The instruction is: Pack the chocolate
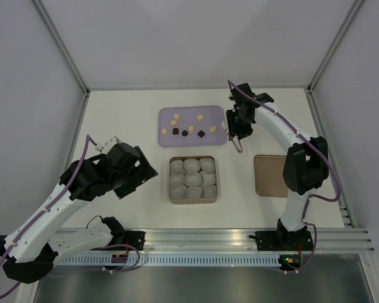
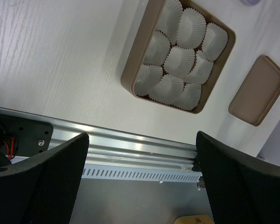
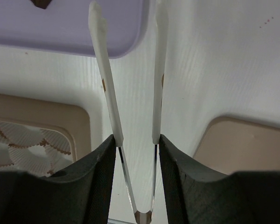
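Several tiny chocolates, cream (image 1: 200,117) and dark brown (image 1: 185,133), lie on a lavender tray (image 1: 192,142). A tan box (image 1: 216,180) in front of it holds white paper cups (image 1: 193,179), which look empty. My right gripper (image 1: 235,128) (image 3: 136,144) is shut on silver tongs (image 1: 238,146) with white arms (image 3: 106,79). The tips stand apart and empty at the tray's right edge (image 3: 70,32); one dark chocolate (image 3: 39,3) shows beyond them. My left gripper (image 1: 137,175) (image 2: 142,158) is open and empty, left of the box (image 2: 130,74).
The box's tan lid (image 1: 271,175) (image 2: 259,91) (image 3: 242,140) lies flat right of the box. An aluminium rail (image 1: 240,238) (image 2: 130,144) runs along the table's near edge. Grey walls close the back and sides.
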### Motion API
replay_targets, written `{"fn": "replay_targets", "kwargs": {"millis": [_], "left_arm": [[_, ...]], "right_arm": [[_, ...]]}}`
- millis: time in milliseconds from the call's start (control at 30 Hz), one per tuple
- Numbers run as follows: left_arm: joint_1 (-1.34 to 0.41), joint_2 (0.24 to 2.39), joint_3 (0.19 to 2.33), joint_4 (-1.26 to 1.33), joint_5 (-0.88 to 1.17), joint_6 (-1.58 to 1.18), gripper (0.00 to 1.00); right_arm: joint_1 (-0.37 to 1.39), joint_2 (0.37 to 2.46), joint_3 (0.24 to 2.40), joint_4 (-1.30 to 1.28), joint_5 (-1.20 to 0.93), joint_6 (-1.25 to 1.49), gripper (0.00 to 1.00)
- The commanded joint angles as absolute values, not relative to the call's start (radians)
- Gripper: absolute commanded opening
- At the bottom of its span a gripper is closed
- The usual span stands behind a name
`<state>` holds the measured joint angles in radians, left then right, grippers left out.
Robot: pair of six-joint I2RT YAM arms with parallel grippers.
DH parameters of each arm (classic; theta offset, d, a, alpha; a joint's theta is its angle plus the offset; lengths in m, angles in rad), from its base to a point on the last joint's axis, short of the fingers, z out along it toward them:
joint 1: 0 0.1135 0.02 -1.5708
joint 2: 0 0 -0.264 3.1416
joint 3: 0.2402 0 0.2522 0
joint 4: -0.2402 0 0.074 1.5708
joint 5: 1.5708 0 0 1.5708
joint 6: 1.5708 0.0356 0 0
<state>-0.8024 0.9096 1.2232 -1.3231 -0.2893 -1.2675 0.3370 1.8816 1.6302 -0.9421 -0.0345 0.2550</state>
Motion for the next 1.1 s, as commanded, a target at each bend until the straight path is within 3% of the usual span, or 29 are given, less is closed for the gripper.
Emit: {"fn": "replay_targets", "kwargs": {"millis": [0,267,600,1067], "left_arm": [[-0.799,0.888,1.223,-1.338,-0.321,-1.318,1.00],[-0.799,0.865,1.221,-1.345,-0.318,-1.361,1.00],[-0.799,0.835,1.223,-1.350,-0.321,-1.376,1.00],[-0.799,0.805,1.227,-1.359,-0.334,-1.377,1.00]], "right_arm": [[0.379,1.925,1.735,-1.017,-0.029,0.309,0.46],[0.440,2.048,1.950,-1.158,0.058,0.607,0.45],[0.479,2.195,2.123,-1.192,-0.046,0.759,0.45],[0.500,2.250,2.143,-1.166,-0.006,0.946,0.48]]}}
